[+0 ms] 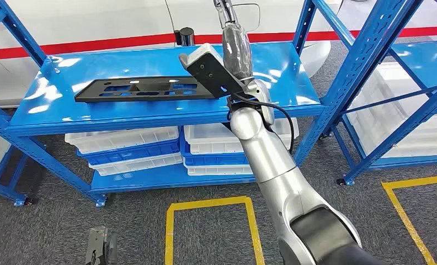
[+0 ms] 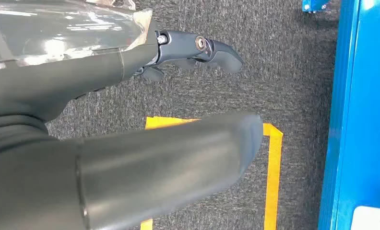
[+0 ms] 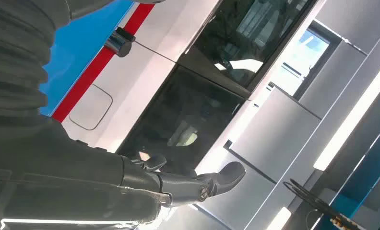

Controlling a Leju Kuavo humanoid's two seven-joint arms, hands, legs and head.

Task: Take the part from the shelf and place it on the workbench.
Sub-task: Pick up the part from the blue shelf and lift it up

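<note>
The part point(image 1: 144, 89), a long flat black plate with cut-outs, lies on the top blue shelf board point(image 1: 51, 110). My right arm reaches over the shelf. Its hand point(image 1: 232, 33) is raised above the board, at the part's right end and partly hiding it in the head view. In the right wrist view the right hand point(image 3: 197, 184) has its fingers stretched out with nothing in them. My left hand point(image 2: 197, 48) hangs low over the grey carpet, fingers loosely apart and empty; it also appears at the head view's lower edge point(image 1: 99, 248).
White and blue bins point(image 1: 128, 146) are stacked under the shelf board. Blue uprights point(image 1: 365, 61) and a second rack point(image 1: 420, 110) stand to the right. Yellow tape outlines point(image 1: 211, 221) mark the carpet. A white vehicle with a red stripe point(image 1: 95, 44) stands behind the shelf.
</note>
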